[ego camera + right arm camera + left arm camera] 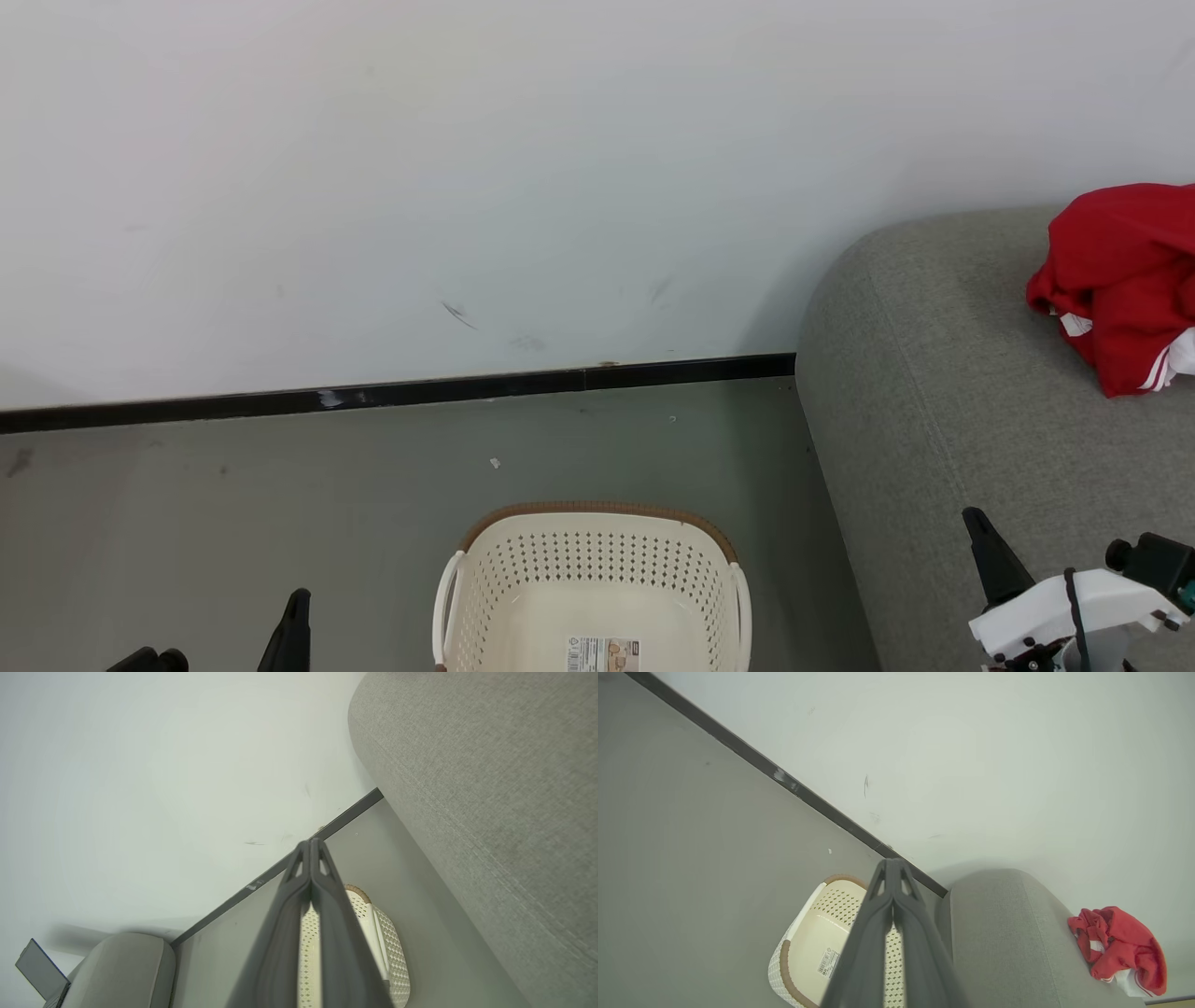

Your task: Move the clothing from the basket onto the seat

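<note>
The red clothing (1125, 280) with white stripes lies crumpled on the grey-green seat (934, 373) at the far right, also seen as the clothing (1118, 947) on the seat (1008, 933) in the left wrist view. The cream basket (597, 588) stands on the floor at bottom centre, with just a label inside. My left gripper (297, 607) is at the lower left, left of the basket. My right gripper (976, 527) hovers over the seat's front at the lower right. Both wrist views show the fingers pressed together, left gripper (893, 863) and right gripper (312, 842), holding nothing.
A white wall (467, 187) with a black baseboard (401, 392) runs behind the basket. Grey floor (233, 504) spreads left of the basket. The right wrist view shows another grey cushioned seat (121, 970) and a dark flat panel (39, 970) at its lower left.
</note>
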